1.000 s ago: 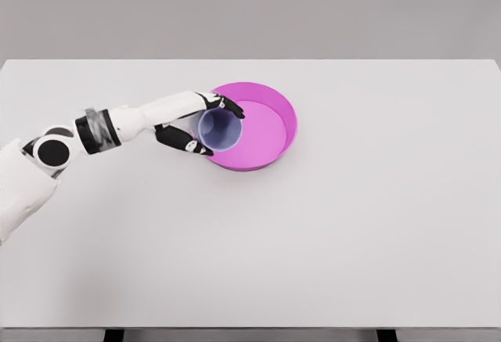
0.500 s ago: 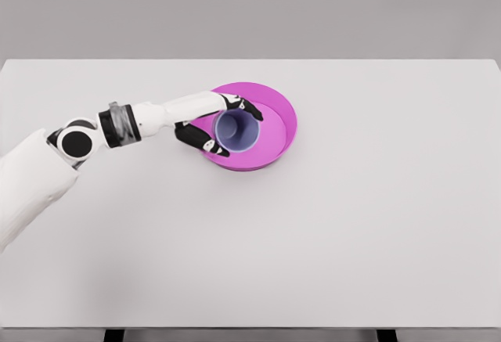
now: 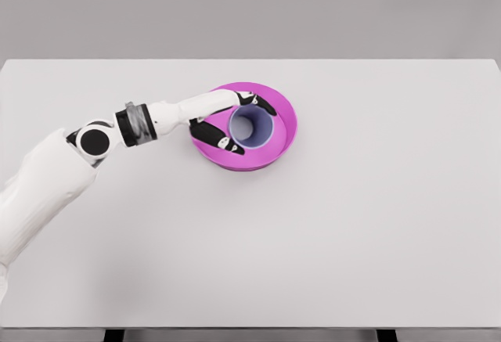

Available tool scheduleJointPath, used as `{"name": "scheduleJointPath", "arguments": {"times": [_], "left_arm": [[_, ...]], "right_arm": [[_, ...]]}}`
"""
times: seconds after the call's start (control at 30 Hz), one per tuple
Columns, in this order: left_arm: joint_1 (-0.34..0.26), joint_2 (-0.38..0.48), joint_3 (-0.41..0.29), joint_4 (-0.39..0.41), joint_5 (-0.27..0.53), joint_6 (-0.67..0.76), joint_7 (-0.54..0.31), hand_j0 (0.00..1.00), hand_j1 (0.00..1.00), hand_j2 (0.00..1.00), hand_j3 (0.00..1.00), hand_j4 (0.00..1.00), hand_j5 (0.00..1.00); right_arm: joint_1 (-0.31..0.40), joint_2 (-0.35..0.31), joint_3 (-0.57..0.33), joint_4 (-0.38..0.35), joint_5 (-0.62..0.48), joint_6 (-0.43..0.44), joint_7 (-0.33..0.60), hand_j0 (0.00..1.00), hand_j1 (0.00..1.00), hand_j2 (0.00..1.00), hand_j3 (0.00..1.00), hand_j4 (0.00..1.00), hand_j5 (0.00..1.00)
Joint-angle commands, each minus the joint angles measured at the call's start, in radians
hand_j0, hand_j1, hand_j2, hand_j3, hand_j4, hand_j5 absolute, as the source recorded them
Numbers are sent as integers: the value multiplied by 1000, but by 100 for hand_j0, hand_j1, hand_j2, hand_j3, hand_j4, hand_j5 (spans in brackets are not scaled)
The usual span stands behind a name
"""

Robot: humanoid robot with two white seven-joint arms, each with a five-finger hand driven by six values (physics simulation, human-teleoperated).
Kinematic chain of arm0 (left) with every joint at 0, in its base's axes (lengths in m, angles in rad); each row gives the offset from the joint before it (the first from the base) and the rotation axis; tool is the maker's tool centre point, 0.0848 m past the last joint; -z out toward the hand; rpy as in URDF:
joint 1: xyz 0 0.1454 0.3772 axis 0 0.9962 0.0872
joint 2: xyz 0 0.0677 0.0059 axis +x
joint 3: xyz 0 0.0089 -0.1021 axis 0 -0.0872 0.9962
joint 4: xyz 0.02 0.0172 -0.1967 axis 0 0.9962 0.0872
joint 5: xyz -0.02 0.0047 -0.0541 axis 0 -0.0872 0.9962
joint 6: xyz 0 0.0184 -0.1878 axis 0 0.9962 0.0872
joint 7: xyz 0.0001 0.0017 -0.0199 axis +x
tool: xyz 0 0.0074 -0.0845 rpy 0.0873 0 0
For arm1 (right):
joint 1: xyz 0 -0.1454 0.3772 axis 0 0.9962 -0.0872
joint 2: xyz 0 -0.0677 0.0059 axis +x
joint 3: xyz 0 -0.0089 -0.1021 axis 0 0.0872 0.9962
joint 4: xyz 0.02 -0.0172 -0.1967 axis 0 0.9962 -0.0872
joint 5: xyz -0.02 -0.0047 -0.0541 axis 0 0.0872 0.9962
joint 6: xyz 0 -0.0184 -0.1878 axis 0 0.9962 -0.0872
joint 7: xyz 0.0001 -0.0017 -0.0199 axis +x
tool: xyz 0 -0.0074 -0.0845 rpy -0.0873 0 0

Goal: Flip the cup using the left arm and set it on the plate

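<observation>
Cup (image 3: 250, 128), pale lilac with its mouth facing up, sits over the middle of the magenta plate (image 3: 286, 107), clamped between the dark fingers of the left robot hand (image 3: 239, 123) that reaches in across the white tabletop (image 3: 352, 225). Judging by this, the flip looks done and the placing step is in hand. Next the fingers need to open cleanly and draw back leftward without tipping the cup.
</observation>
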Motion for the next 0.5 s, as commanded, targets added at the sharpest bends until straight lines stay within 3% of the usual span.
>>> {"name": "scheduleJointPath", "arguments": {"times": [0.0, 0.37, 0.47], "left_arm": [[0, -6, 1, 6, 48, 2, 0, 75, 75, 75, 75, 75, 75], [-2, -7, 5, 10, 75, 2, -1, 75, 75, 75, 75, 75, 75], [-2, -15, 5, 49, 74, 2, -1, 75, 75, 75, 75, 75, 75]], "right_arm": [[0, 0, 0, 0, 0, 0, 1, 100, 100, 100, 100, 100, 100], [0, 0, 0, 0, 0, 0, 1, 100, 100, 100, 100, 100, 100], [0, 0, 0, 0, 0, 0, 0, 100, 100, 100, 100, 100, 100]]}}
